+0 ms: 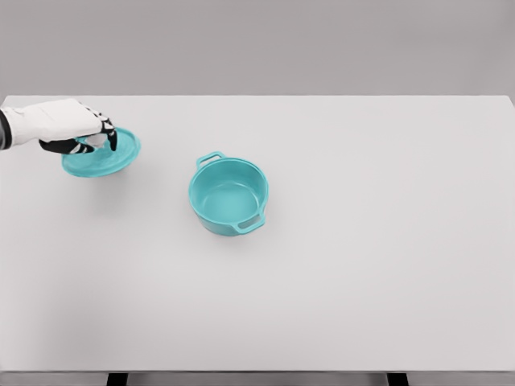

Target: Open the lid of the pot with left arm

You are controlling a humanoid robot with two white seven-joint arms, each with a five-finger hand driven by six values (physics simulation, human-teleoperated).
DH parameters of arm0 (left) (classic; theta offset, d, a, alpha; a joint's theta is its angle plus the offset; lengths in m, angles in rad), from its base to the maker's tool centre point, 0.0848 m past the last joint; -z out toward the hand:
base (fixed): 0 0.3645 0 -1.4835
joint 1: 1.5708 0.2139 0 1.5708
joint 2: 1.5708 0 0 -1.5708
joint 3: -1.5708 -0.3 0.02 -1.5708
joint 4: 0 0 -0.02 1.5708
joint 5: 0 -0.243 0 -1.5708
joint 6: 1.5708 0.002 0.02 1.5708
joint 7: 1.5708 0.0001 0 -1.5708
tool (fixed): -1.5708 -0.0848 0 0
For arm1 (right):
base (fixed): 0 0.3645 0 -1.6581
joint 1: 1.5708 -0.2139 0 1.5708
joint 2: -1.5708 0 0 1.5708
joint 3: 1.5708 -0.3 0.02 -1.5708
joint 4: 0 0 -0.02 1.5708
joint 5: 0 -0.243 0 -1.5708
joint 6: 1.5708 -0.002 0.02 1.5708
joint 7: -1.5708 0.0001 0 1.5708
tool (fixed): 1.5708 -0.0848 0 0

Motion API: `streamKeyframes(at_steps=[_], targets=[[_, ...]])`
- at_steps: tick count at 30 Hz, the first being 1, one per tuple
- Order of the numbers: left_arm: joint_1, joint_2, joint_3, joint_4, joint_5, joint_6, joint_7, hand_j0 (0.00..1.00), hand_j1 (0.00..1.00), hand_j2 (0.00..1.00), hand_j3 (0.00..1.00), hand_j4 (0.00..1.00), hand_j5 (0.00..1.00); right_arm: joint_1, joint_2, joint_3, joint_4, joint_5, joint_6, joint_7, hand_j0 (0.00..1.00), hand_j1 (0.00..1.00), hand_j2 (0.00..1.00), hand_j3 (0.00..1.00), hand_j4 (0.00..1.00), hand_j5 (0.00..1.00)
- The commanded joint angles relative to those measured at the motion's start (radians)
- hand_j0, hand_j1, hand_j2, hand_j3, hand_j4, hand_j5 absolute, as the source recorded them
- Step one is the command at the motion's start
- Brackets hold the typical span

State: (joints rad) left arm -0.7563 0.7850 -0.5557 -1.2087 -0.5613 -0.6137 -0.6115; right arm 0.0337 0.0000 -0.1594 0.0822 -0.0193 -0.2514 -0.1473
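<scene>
The left hand [80,129] curls its fingers over the knob of the teal lid [103,156], gripping it near the table's far-left edge, well apart from the open teal pot [229,195] at mid-table. The white table [378,265] lies bare to the right under a grey wall [322,40]. The hand hides the knob; the forearm is cut off.
</scene>
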Motion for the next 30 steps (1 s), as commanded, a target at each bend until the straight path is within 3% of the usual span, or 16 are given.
streamKeyframes(at_steps=[1,16,18,19,20,30], targets=[[0.000,-0.003,0.002,0.034,0.000,0.003,0.001,0.53,0.53,0.53,0.53,0.53,0.53,0.000,0.000,0.000,-0.001,-0.001,0.000,0.000,1.00,1.00,1.00,1.00,1.00,1.00],[0.020,-0.023,-0.001,0.120,-0.014,0.003,0.001,0.54,0.54,0.54,0.54,0.54,0.54,0.000,0.000,0.000,-0.001,-0.001,0.000,0.000,1.00,1.00,1.00,1.00,1.00,1.00],[0.020,-0.021,-0.001,0.118,-0.014,0.003,0.001,0.65,0.65,0.65,0.65,0.65,0.65,0.000,0.000,0.000,0.001,-0.001,0.000,0.000,1.00,1.00,1.00,1.00,1.00,1.00],[0.020,-0.023,0.000,0.118,-0.014,0.003,0.001,0.87,0.87,0.87,0.87,0.87,0.87,0.000,0.000,0.000,0.001,-0.001,0.000,0.000,1.00,1.00,1.00,1.00,1.00,1.00],[0.020,-0.023,0.002,0.118,-0.014,0.003,0.001,1.00,1.00,1.00,1.00,1.00,1.00,0.000,0.000,0.000,-0.001,-0.001,0.000,0.000,1.00,1.00,1.00,1.00,1.00,1.00],[0.021,-0.024,0.036,0.115,-0.014,0.003,0.001,1.00,1.00,1.00,1.00,1.00,1.00,0.000,0.000,0.000,0.001,-0.001,0.000,0.000,1.00,1.00,1.00,1.00,1.00,1.00]])
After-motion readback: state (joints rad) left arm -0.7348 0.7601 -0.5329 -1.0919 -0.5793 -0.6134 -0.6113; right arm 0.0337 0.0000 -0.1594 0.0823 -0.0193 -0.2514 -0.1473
